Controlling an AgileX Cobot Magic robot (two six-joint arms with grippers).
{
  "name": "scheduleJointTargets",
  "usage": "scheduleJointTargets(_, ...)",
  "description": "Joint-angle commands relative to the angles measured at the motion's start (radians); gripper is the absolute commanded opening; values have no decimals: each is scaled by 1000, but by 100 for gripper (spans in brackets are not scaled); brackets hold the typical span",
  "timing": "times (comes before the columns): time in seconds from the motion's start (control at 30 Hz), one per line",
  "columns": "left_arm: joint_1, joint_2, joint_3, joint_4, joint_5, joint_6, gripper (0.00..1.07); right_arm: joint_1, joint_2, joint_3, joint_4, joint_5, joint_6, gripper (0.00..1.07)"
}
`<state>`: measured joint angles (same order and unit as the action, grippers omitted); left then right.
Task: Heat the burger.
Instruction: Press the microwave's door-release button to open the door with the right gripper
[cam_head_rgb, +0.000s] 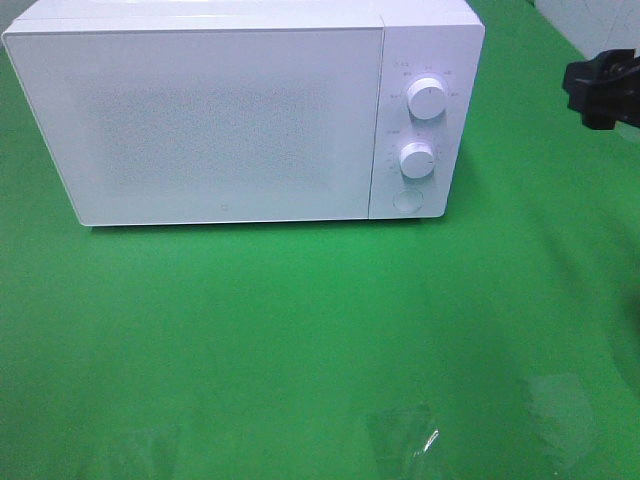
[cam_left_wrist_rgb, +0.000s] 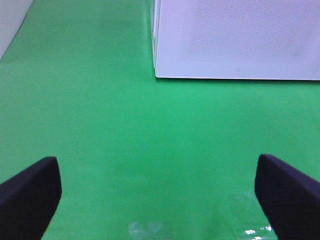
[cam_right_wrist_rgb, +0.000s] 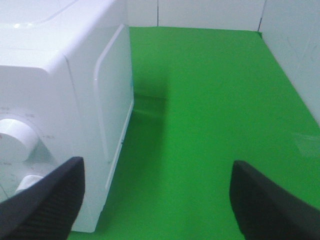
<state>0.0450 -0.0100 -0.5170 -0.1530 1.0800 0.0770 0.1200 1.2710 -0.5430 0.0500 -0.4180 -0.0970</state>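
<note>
The left pincer (cam_left_wrist_rgb: 156, 172) stands fully spread over bare green worktop (cam_left_wrist_rgb: 100, 100) and holds nothing. The right pincer (cam_right_wrist_rgb: 156, 172) is likewise wide apart and empty, and hangs just beside the right flank of the microwave oven (cam_head_rgb: 200, 110), close to its control panel. Outward from that pincer we meet the upper dial (cam_head_rgb: 427, 97), the lower dial (cam_head_rgb: 417, 158) and the round button (cam_head_rgb: 406, 200) beneath them. Beyond these lies the door (cam_head_rgb: 210, 120), which is shut; its frosted panel lets us see nothing within. The burger appears in no view, so we cannot tell whether it sits inside the oven or somewhere off the pictured worktop. We judge that it will handle as a light, soft, loosely stacked thing: the bun should dent under a hard squeeze, and the layers may slide if it is tilted. We would therefore take it across the sides of the bun, low enough to clamp the filling, and keep it level.
</note>
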Motion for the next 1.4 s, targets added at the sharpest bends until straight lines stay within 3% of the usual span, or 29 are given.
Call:
scheduleJointTargets(0.03,-3,-11,2,-4,-13,5,100,62,29,6,98,-72,-107,76)
scheduleJointTargets(0.3,-3,-11,2,-4,-13,5,100,244,47,104,366,-358,-275,76)
scheduleJointTargets(0.6,-3,-11,2,-4,-13,5,100,435,47,147,621,-504,-410,76)
scheduleJointTargets(0.8,-3,-11,2,-4,-13,5,100,506,47,157,646,-528,-405,76)
scheduleJointTargets(1.0,-3,-11,2,-4,-13,5,100,516,61,157,645,-534,-403,76)
scheduleJointTargets(1.23,-3,-11,2,-4,-13,5,100,523,198,157,642,-540,-335,76)
scheduleJointTargets(1.4,-3,-11,2,-4,-13,5,100,591,315,157,644,-628,-289,76)
